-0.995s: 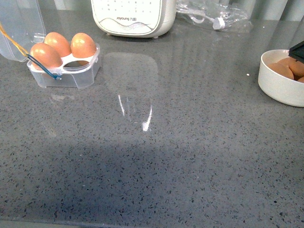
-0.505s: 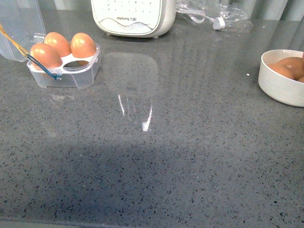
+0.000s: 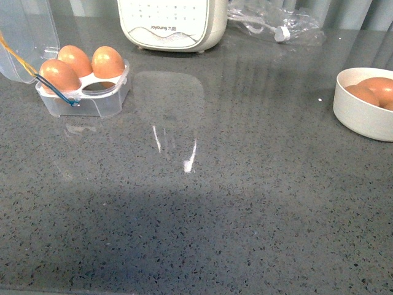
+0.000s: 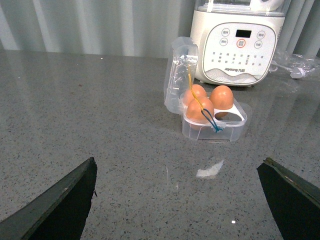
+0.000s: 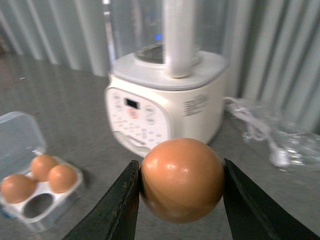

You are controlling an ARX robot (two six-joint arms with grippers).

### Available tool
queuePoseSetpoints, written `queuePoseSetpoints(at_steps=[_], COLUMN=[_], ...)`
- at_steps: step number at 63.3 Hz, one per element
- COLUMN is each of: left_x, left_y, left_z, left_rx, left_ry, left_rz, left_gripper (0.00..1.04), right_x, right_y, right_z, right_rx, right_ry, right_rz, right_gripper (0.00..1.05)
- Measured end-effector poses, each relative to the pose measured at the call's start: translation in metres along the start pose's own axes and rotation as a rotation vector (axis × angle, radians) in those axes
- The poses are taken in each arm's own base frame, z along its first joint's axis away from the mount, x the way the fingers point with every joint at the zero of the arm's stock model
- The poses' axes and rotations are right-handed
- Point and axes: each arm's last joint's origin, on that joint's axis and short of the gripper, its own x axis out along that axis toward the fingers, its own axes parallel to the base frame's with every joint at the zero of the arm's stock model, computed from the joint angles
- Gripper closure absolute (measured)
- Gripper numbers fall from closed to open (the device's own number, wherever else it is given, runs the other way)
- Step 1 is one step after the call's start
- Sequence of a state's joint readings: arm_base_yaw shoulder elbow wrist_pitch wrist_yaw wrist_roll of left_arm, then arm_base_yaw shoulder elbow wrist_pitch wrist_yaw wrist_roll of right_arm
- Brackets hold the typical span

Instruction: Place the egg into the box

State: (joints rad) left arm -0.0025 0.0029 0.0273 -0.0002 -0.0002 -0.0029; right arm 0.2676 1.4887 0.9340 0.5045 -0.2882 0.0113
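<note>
"One grey tabletop (image 3: 245, 203) carries everything. Why is the white appliance (image 3: 172, 24) there?"

"A bystander, I'd say. It stands behind the box (image 3: 92, 104), a little to its right, clear of any route."

"And the bowl (image 3: 362, 114)?"

"Well apart from the box, off to its right. It holds spare eggs (image 3: 374, 89), so it reads as the supply."

"The box itself?"

"Its lid (image 3: 24, 37) is thrown back on the far-left side, leaving the cups reachable from above. Three are filled; the empty cup (image 3: 96, 85) is the near-right one."

"The left tool (image 4: 177, 200)?"

"Fingers (image 4: 60, 200) spread wide with nothing between them, facing the box from some way off — idle, probably keeping clear."

"The right tool (image 5: 181, 200)?"

"Clamped on the egg (image 5: 181, 180), one finger on either side of its widest part, so it can't roll out. The egg hangs raised, well apart from the box — carrying it over to that empty cup looks like the job ahead."
</note>
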Motion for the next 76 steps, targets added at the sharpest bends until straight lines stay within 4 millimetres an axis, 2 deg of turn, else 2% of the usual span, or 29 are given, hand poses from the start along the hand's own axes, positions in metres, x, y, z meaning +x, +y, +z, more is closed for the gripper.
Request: queuePoseSetpoints(at_steps=[11, 24, 49, 63, 76], left_x=[0.000, 0.000, 0.000, 0.000, 0.000], left_y=[0.000, 0.000, 0.000, 0.000, 0.000], left_z=[0.000, 0.000, 0.000, 0.000, 0.000], left_rx=[0.000, 0.000, 0.000, 0.000, 0.000], left_ry=[0.000, 0.000, 0.000, 0.000, 0.000], left_rz=[0.000, 0.000, 0.000, 0.000, 0.000], left_gripper=[0.07, 0.07, 0.07, 0.07, 0.07], right_x=[0.036, 0.055, 0.092, 0.113, 0.120], right_y=[0.041, 0.073, 0.085, 0.098, 0.107], right_z=[-0.014, -0.029, -0.044, -0.058, -0.065], right_rx=[0.013, -0.031, -0.087, -0.114, -0.121], right_ry=[0.093, 0.182, 0.233, 0.264, 0.278], right_rz=[0.241, 0.444, 0.467, 0.467, 0.483], right_gripper=[0.65, 0.65, 0.65, 0.65, 0.65])
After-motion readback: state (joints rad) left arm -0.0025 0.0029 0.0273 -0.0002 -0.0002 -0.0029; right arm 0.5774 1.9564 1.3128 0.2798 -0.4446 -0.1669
